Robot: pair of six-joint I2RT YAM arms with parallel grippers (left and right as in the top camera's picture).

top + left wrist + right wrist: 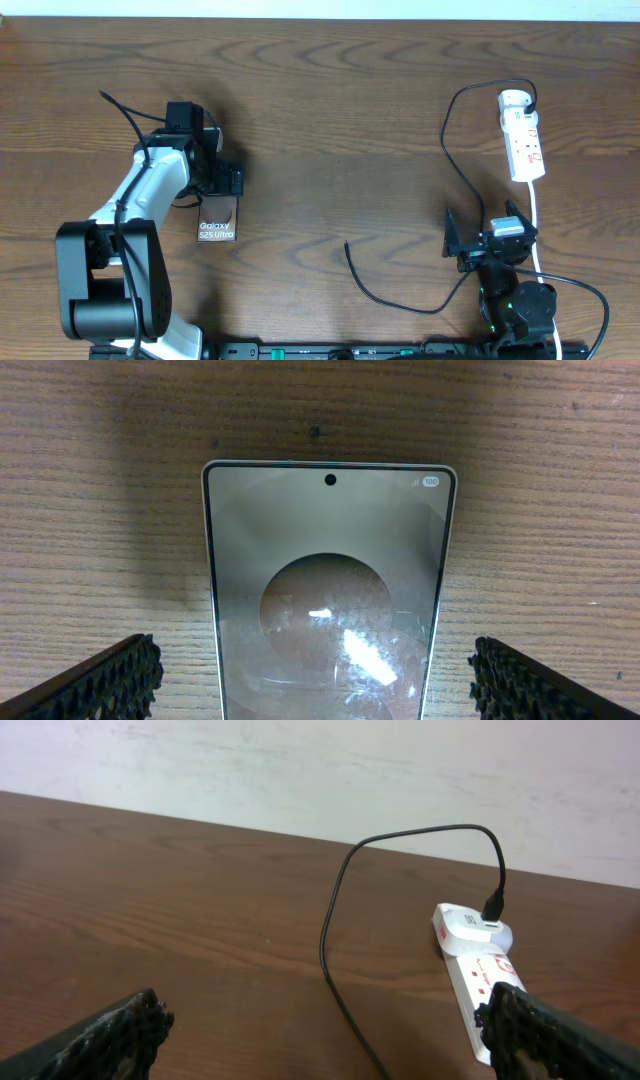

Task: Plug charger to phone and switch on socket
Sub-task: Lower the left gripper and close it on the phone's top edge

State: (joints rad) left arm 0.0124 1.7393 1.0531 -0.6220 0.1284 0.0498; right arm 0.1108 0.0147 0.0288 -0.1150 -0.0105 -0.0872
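Left hand [315,678] is spread fully wide and holds nothing. Its fingers [110,680] sit either side of the Galaxy S25 Ultra phone [330,580], which lies flat on the bench [330,120]. I'd drop straight down and pinch the long edges square, low enough not to skate off. The port end isn't in the wrist view, so I'd keep the grip away from both short ends.

Charger [400,304] plug tip [347,244] lies loose mid-bench, well apart from the phone. Right hand [325,1030] is also wide open and empty, near the cable run but not at the tip. I'd grab just behind the tip, in line with the port.

Socket [524,140] is far right with the charger's other end plugged in. Switch state is too small to tell.
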